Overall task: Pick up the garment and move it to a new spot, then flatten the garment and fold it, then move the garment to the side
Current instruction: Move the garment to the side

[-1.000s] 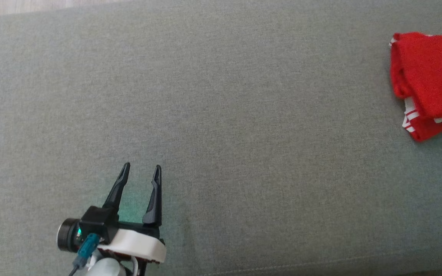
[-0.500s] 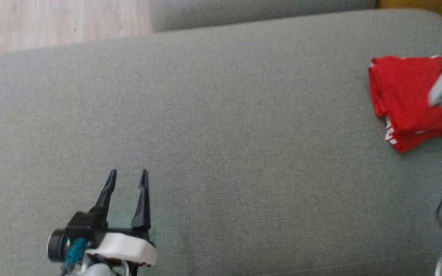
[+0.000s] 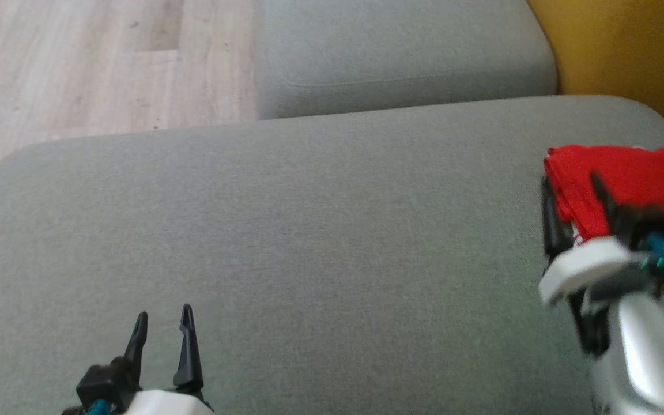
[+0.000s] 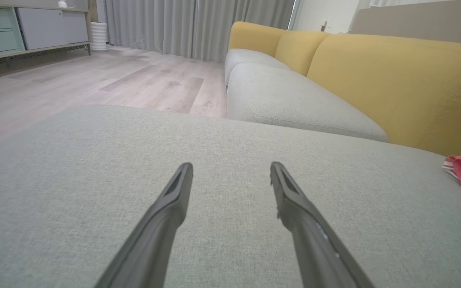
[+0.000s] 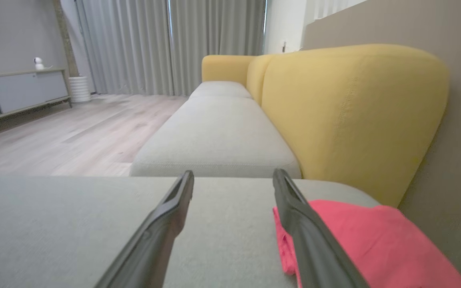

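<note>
Head view: a wide grey sofa cushion (image 3: 320, 230) spans the middle. Pale wood floor (image 3: 78, 57) lies at 11 o'clock, a second grey cushion (image 3: 401, 52) at 12, and a yellow backrest (image 3: 626, 52) at 1. The folded red garment (image 3: 637, 173) lies on the wide cushion at 3 o'clock. The left gripper (image 3: 163, 316), at 7 o'clock, has its fingers spread and holds nothing. The right gripper (image 3: 569, 178), blurred at 4 o'clock, is also spread, with its tips at the garment's edge; whether they touch it is unclear.

Left wrist view: spread fingers over bare cushion, the garment at 3 o'clock, grey curtains (image 4: 198, 28) at 12, a cabinet (image 4: 14, 28) at 10.

Right wrist view: spread fingers, the garment at 5 o'clock, the backrest at 2.
</note>
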Tool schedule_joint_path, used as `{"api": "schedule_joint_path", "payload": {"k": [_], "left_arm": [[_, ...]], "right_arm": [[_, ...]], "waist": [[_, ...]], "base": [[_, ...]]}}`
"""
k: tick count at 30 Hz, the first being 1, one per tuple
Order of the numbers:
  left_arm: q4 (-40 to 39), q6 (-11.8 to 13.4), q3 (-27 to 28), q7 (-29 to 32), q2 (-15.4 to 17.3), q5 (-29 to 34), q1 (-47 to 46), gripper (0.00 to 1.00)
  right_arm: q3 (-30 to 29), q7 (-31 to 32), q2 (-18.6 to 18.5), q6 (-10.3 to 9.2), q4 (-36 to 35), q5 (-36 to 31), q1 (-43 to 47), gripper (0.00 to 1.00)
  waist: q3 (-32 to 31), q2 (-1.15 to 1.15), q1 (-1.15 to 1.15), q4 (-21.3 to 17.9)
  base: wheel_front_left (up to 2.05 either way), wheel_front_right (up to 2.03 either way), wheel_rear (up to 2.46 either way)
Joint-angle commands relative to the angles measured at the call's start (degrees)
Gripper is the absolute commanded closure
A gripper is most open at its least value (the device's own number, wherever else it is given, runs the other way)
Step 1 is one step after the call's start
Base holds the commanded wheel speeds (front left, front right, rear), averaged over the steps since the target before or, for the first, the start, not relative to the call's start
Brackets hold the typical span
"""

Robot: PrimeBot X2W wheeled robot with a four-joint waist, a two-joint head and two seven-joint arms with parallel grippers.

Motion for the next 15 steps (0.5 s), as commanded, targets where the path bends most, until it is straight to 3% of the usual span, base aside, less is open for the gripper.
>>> {"api": "schedule_joint_path", "payload": {"k": [1, 15], "left_arm": [[-1.3, -0.3, 2.7, -0.8, 0.4, -0.2, -1.9, 0.0], [-0.5, -1.4, 1.8, -0.8, -0.3, -0.3, 1.2, 0.0]], "right_arm": [[1.6, -0.8, 0.4, 0.37, -2.5, 0.0, -1.1, 0.0], [5.0, -4.2, 0.8, 0.37, -14.6, 10.5, 19.9, 0.0]], "waist": [[-0.7, 0.0, 0.01, 0.9], [-3.7, 0.0, 0.01, 5.0]], "base": [[0.0, 0.0, 0.0], [0.0, 0.0, 0.0]]}}
